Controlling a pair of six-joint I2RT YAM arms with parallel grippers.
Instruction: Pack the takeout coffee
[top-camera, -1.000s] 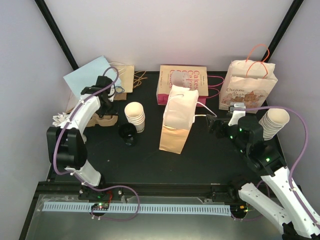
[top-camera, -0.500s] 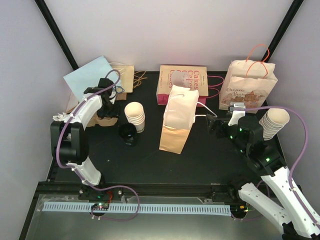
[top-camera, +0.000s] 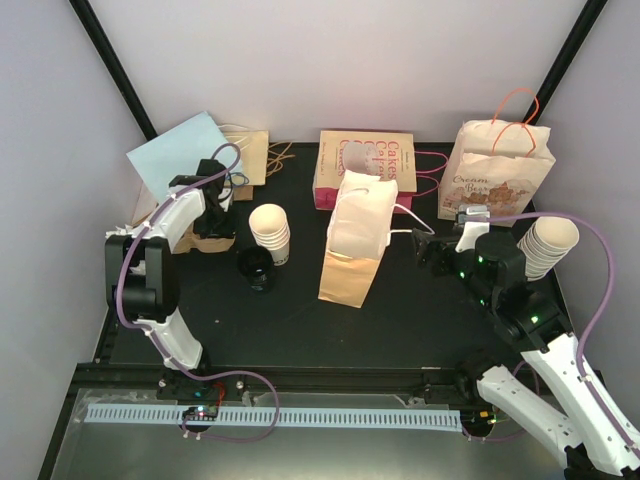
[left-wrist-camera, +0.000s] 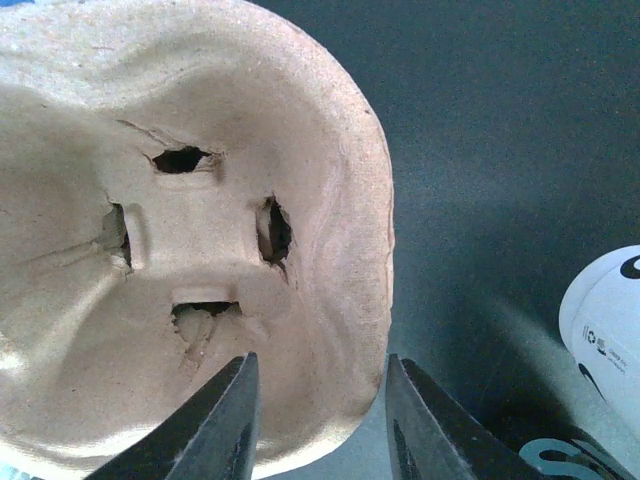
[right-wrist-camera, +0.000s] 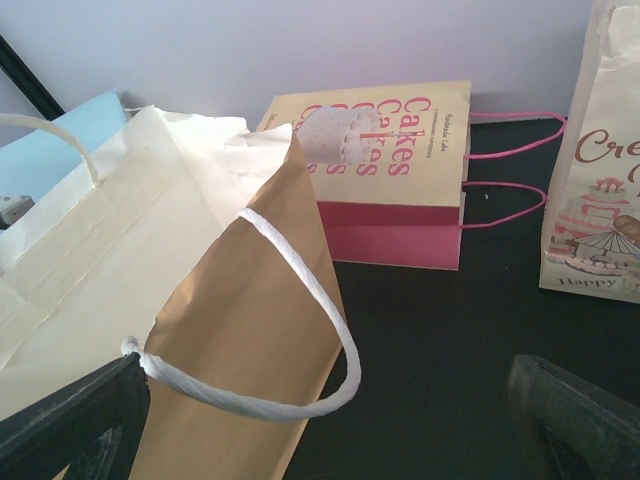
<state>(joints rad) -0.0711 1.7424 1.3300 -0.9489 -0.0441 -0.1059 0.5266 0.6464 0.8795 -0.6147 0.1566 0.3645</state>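
On the black surface (top-camera: 300, 320), my left pincer (left-wrist-camera: 320, 380) straddles the rim of the brown pulp carrier (left-wrist-camera: 180, 200) at the far left, one finger inside and one outside. I cannot tell whether it is clamping. My right pincer (top-camera: 425, 248) gapes wide, holding nothing, facing the cream-and-brown bag (top-camera: 355, 245). The cream cup (top-camera: 270, 228) stands left of that bag, with a black cup (top-camera: 255, 268) just beside it.
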